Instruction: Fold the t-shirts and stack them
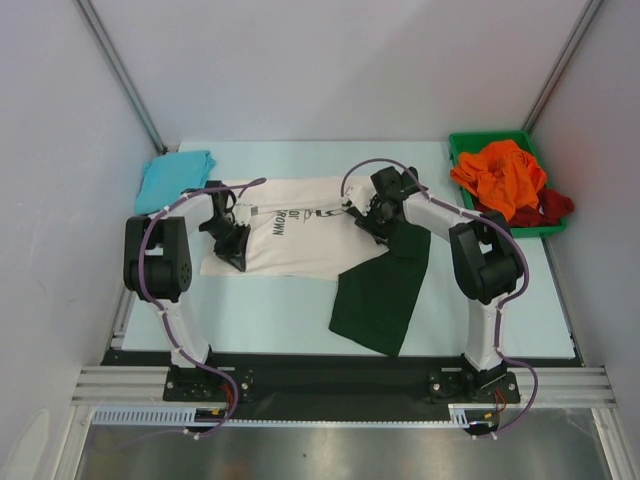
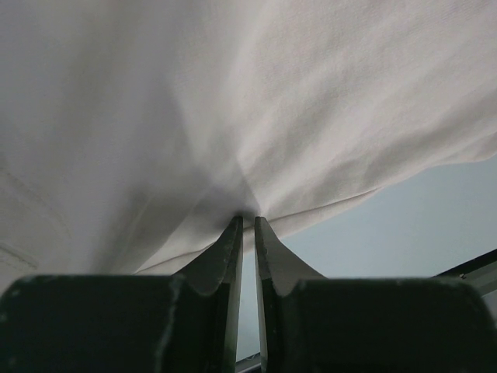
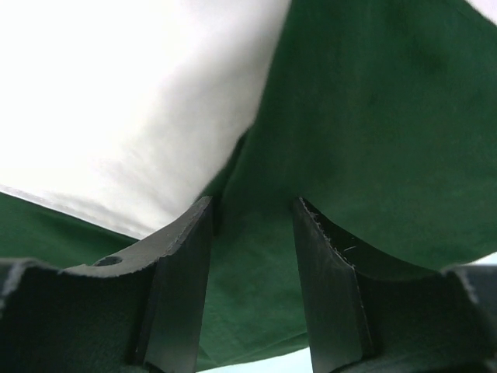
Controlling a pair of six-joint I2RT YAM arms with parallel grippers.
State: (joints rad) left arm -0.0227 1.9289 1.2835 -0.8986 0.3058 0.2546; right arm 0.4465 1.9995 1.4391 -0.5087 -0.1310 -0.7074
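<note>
Pale blue desk (image 1: 270,300) carries the cream t-shirt (image 1: 300,235), lettered "BROWN". Both arms bend inward: left end effector (image 2: 247,221) pinches its cream edge, right end effector (image 3: 252,206) is part open at its dark green sleeve (image 1: 380,290).

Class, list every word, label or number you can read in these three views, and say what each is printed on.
"BROWN": dark letters, lying sideways, on the cream t-shirt, top view.
A shorter line beside it: too small to read.
Dark print further right on the same shirt: blurred, unreadable.
Both wrist views: no text.
</note>
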